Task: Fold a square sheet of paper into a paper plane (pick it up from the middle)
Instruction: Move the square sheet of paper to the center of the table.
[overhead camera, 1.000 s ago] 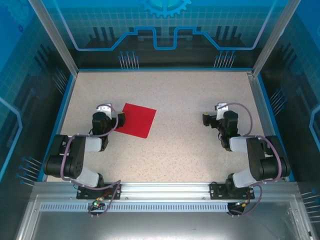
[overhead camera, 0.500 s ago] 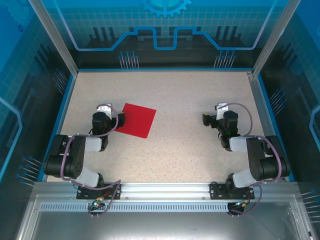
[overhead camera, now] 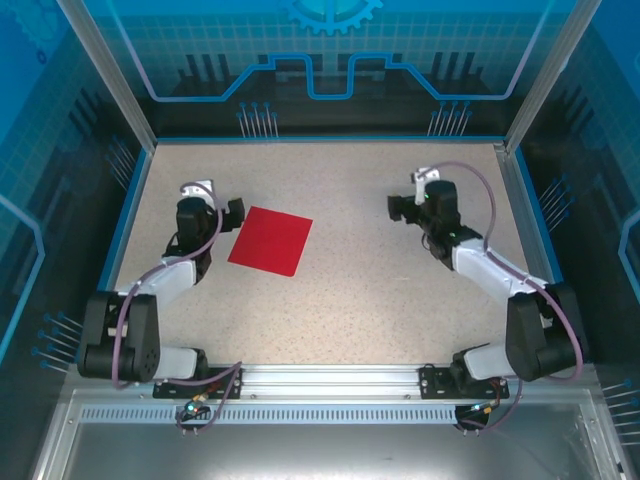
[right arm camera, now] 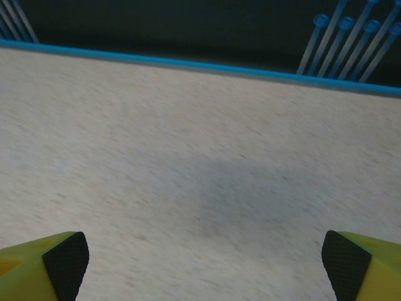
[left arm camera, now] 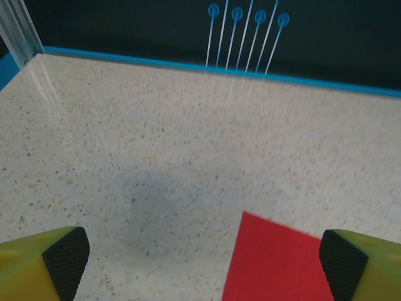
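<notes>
left wrist: square sheet of paper (left arm camera: 279, 263) cropped at bottom

A speckled beige table (overhead camera: 340, 290) edged in blue; dark blue-patterned walls (overhead camera: 330, 60) framed by aluminium posts (overhead camera: 105, 70).

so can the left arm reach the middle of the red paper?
Probably yes. The left gripper is open and sits just left of the paper, which lies flat on the table with nothing between them. It would have to shift right to get over the middle.
</notes>
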`<action>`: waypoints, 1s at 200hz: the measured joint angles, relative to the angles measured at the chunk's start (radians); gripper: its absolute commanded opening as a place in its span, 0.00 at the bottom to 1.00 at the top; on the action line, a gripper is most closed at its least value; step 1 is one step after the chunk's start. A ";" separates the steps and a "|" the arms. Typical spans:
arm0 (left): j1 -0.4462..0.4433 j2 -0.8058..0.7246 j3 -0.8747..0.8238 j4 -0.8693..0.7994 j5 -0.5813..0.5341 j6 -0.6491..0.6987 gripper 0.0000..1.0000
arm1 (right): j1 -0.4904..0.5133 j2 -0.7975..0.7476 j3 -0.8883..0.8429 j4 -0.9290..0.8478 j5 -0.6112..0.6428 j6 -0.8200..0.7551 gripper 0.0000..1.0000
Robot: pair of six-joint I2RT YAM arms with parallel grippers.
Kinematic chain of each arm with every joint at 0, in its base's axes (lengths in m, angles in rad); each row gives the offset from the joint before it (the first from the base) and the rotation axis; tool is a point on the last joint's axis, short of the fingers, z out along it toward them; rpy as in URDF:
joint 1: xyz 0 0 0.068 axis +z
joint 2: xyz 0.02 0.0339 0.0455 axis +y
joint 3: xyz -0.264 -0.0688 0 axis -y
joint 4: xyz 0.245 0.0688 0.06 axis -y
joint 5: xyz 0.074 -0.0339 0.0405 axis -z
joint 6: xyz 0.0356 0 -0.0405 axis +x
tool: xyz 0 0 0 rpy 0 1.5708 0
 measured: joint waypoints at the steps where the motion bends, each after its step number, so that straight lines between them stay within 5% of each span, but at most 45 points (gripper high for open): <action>1: 0.000 -0.002 0.002 -0.004 0.000 -0.002 0.98 | 0.006 0.005 0.017 -0.015 0.002 0.007 0.99; 36: -0.001 -0.021 0.138 -0.222 0.046 -0.103 0.98 | 0.204 0.192 0.331 -0.249 -0.052 0.162 0.99; 75: -0.001 -0.011 0.248 -0.406 0.065 -0.233 0.99 | 0.388 0.471 0.563 -0.362 -0.250 0.311 0.93; 111: 0.002 0.014 0.272 -0.527 0.068 -0.323 0.98 | 0.473 0.675 0.731 -0.453 -0.350 0.365 0.87; 151: 0.016 0.029 0.289 -0.610 0.047 -0.390 0.98 | 0.557 0.809 0.889 -0.553 -0.426 0.366 0.57; 200: 0.020 0.054 0.332 -0.663 0.004 -0.437 0.98 | 0.577 0.911 0.975 -0.663 -0.455 0.352 0.60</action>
